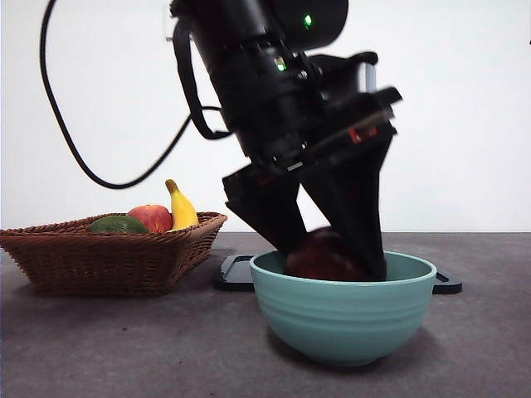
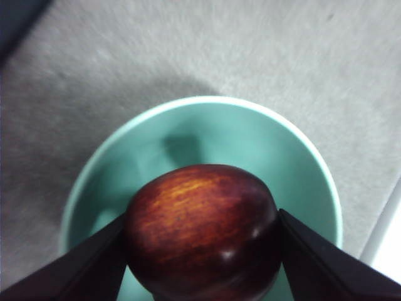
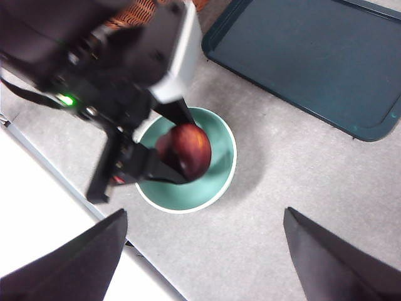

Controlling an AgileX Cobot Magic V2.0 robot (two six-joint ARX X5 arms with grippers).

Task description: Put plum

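The plum (image 2: 202, 229) is a glossy dark maroon fruit held between my left gripper's (image 2: 202, 241) two black jaws. It hangs inside the teal bowl (image 2: 207, 128), at the level of the rim. In the front view the left gripper (image 1: 332, 253) reaches down into the bowl (image 1: 342, 319) with the plum (image 1: 322, 255) showing above the rim. The right wrist view shows the plum (image 3: 186, 149) and the bowl (image 3: 213, 182) from high above. My right gripper (image 3: 200, 263) is open and empty, well above the table.
A wicker basket (image 1: 99, 257) at the left holds a red apple (image 1: 151, 217), a dark green fruit (image 1: 118, 225) and a banana (image 1: 180, 207). A dark tray (image 3: 313, 56) lies on the grey table behind the bowl; it also shows in the front view (image 1: 236, 272).
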